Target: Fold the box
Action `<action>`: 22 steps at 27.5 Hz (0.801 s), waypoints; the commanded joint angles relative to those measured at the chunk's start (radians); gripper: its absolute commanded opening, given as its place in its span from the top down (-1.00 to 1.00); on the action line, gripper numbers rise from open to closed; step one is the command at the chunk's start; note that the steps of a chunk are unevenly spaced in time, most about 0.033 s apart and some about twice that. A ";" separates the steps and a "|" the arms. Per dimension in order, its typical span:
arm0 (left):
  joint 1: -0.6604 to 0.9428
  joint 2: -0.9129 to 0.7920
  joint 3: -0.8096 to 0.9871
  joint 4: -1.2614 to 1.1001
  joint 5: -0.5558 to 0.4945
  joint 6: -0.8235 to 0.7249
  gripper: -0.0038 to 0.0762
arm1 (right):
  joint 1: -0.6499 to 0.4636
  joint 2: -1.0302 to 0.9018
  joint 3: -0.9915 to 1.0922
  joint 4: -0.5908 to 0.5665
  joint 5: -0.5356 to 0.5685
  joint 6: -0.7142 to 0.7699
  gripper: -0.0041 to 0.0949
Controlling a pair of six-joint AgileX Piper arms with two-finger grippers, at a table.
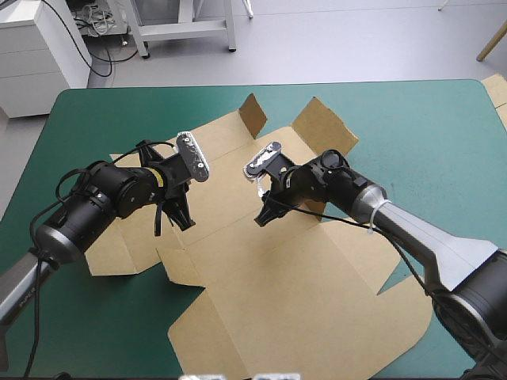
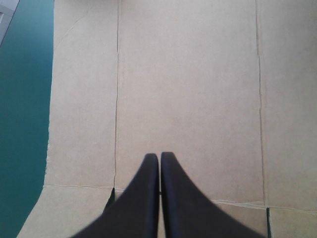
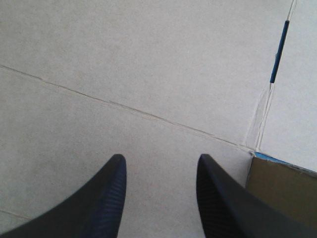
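The box (image 1: 269, 269) is matt brown board (scored with fine creases); the black fingers (image 3: 111, 198) of the right gripper (image 3: 161, 158) look finely ribbed.

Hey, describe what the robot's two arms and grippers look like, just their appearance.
The left arm and right arm have bulky black wrist joints leading back to smooth grey tubes; the right has a white band there. The left gripper and right gripper each have two broad black fin-shaped fingers tapering to points, the right's finely ribbed inside.
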 commanded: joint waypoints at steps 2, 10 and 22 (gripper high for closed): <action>-0.006 -0.027 -0.037 -0.008 -0.047 -0.011 0.92 | -0.006 -0.043 -0.032 0.000 -0.035 -0.006 0.09; -0.006 -0.027 -0.037 -0.008 -0.047 -0.011 0.92 | -0.006 -0.070 -0.036 -0.002 -0.029 -0.006 0.09; -0.006 -0.027 -0.037 -0.008 -0.046 -0.002 0.92 | -0.006 -0.225 -0.036 -0.052 -0.010 -0.004 0.09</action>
